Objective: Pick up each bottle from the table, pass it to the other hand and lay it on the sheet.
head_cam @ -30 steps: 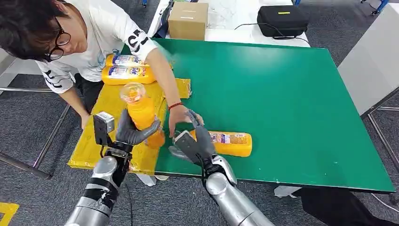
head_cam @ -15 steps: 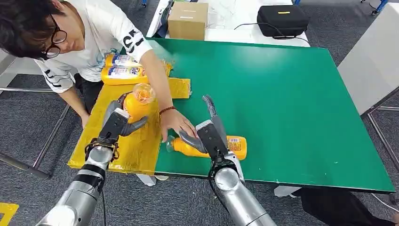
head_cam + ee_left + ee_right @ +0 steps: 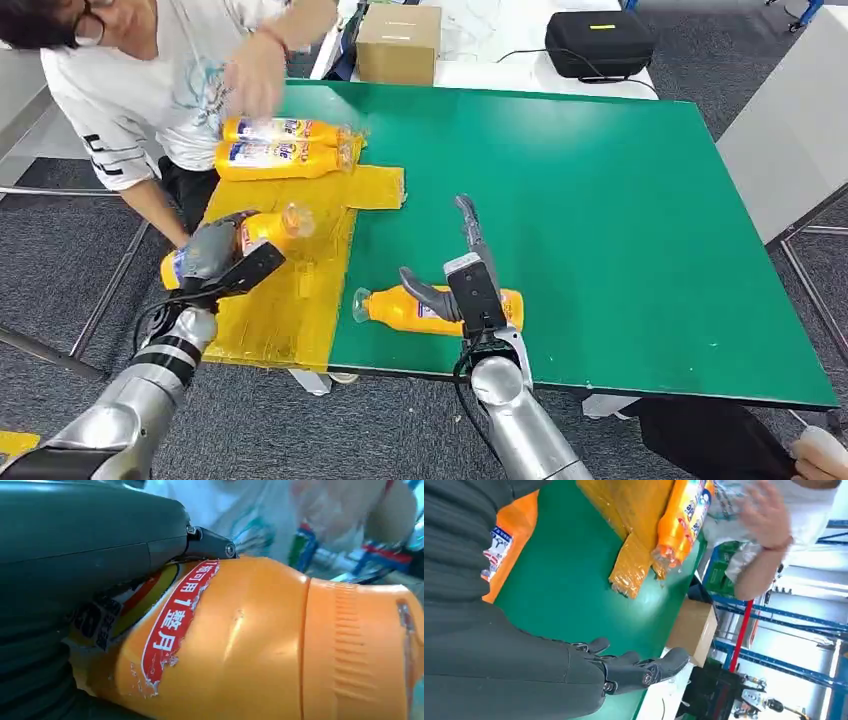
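My left hand [image 3: 215,255] grips a bottle [image 3: 265,229] low over the yellow sheet [image 3: 300,300], placement pending release; my right hand [image 3: 462,285], fingers spread and empty, hovers over the next bottle [image 3: 400,310] on the tabletop [image 3: 620,220].

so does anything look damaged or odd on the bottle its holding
Yes. In the left wrist view the red label on the orange bottle held by the left hand is torn and peeling along its edge, and the bottle's side shows a small dent.
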Robot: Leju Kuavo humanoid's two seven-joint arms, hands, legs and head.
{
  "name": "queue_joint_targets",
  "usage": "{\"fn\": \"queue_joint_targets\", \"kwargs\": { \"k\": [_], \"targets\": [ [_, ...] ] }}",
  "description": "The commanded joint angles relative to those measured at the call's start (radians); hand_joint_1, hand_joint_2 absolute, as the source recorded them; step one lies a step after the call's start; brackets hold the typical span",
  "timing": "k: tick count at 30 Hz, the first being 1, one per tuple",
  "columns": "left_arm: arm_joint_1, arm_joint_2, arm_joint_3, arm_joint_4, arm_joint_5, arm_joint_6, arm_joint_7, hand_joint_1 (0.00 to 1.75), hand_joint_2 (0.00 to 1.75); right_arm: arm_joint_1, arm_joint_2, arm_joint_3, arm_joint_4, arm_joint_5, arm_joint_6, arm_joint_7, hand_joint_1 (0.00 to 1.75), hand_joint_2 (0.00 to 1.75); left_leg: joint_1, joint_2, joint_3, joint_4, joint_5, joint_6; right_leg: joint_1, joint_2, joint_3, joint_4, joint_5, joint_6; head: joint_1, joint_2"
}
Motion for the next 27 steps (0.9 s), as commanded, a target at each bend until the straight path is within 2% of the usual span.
{"fn": "queue_joint_targets", "kwargs": {
  "k": [1,4,8,18,20,26,27],
  "targets": [
    [-0.098,0.055,-0.045,0.210,-0.129,0.033,0.114,1.75,1.75,-0.039,-0.020,-0.018,0.010,-0.030,0.002,-0.016,0.00,1.75,0.000,0.001,0.003,0.000,-0.001,0.000,0.000,0.001,0.003,0.000,-0.001,-0.001,0.000,0.000],
    [-0.101,0.053,-0.045,0.219,-0.145,0.040,0.142,1.75,1.75,-0.039,-0.022,-0.019,0.005,-0.031,0.004,-0.015,0.00,1.75,0.000,0.000,0.006,0.000,-0.003,-0.001,0.001,0.000,0.006,0.000,-0.003,-0.001,0.000,0.000],
    [-0.101,0.053,-0.045,0.219,-0.145,0.040,0.142,1.75,1.75,-0.039,-0.022,-0.019,0.005,-0.031,0.004,-0.015,0.00,1.75,0.000,-0.001,0.001,0.000,0.000,0.000,0.000,-0.001,0.001,-0.001,0.000,-0.001,0.000,0.000],
    [-0.104,0.049,-0.044,0.223,-0.152,0.039,0.162,1.75,1.75,-0.036,-0.022,-0.019,0.004,-0.031,0.003,-0.015,0.00,1.75,0.001,-0.001,0.003,0.000,-0.001,-0.001,0.001,-0.001,0.004,0.000,-0.002,-0.001,0.000,0.000],
    [-0.099,0.042,-0.080,0.232,-0.216,0.030,0.206,1.75,1.75,-0.034,-0.023,-0.018,-0.002,-0.032,0.006,-0.012,0.00,1.75,0.001,-0.001,0.004,0.001,-0.002,-0.001,0.001,-0.001,0.005,0.000,-0.002,-0.001,0.000,0.000],
    [-0.075,0.031,-0.171,0.256,-0.336,-0.026,0.167,1.75,1.75,-0.050,-0.027,-0.013,0.020,-0.035,0.025,-0.012,0.00,1.75,0.000,-0.001,0.006,0.000,-0.002,-0.001,0.000,-0.001,0.006,-0.001,-0.003,-0.001,0.000,0.000],
    [-0.093,0.035,-0.239,0.279,-0.402,-0.144,0.153,1.75,1.75,-0.056,-0.032,-0.011,0.024,-0.035,0.032,-0.012,0.00,1.75,0.000,-0.001,0.005,-0.001,-0.002,0.000,0.000,-0.001,0.005,-0.001,-0.002,-0.001,0.000,0.000]
  ]
}}
